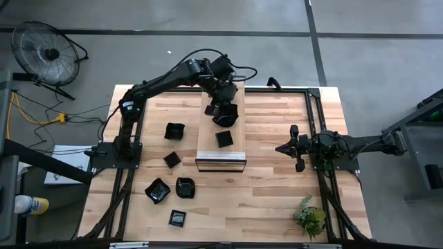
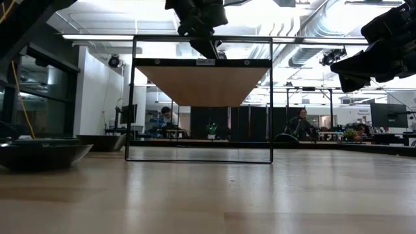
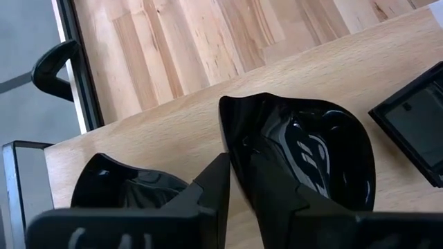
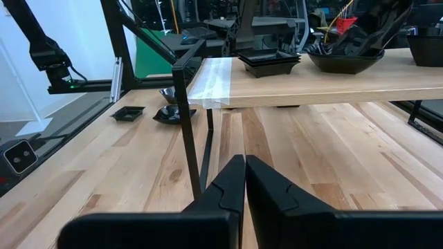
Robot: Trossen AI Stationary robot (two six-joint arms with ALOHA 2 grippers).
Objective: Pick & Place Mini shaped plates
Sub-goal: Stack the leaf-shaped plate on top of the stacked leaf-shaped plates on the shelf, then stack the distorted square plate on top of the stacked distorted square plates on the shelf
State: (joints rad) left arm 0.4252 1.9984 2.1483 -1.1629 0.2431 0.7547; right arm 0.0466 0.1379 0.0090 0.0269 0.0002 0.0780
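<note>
A raised wooden shelf (image 1: pixel 220 153) stands mid-table and carries three mini shaped plates. A leaf-like plate (image 3: pixel 304 159) rests on its base on the shelf top, with a square plate (image 3: pixel 415 131) and a rounded one (image 3: pixel 118 183) beside it. My left gripper (image 1: pixel 223 111) slants down over the shelf's far end, slightly open, its fingers astride the leaf-like plate's rim (image 3: pixel 227 131). Several more black plates lie on the table at the left, such as one (image 1: pixel 174 131). My right gripper (image 1: pixel 279 148) waits shut at the table's right. My left gripper has one finger (image 3: pixel 284 207) over the inside of the leaf-like plate and the other (image 3: pixel 204 197) outside its rim, slanting down from above. A strip of wood shows between the outer finger and the rim. Whether the inner finger touches the plate I cannot tell.
The shelf has a thin black metal frame (image 2: pixel 133 97). A small green plant (image 1: pixel 311 218) stands at the near right corner. Black rails (image 1: pixel 315 131) run along the table's sides. Bare wood lies between the shelf and my right gripper (image 4: pixel 245 180).
</note>
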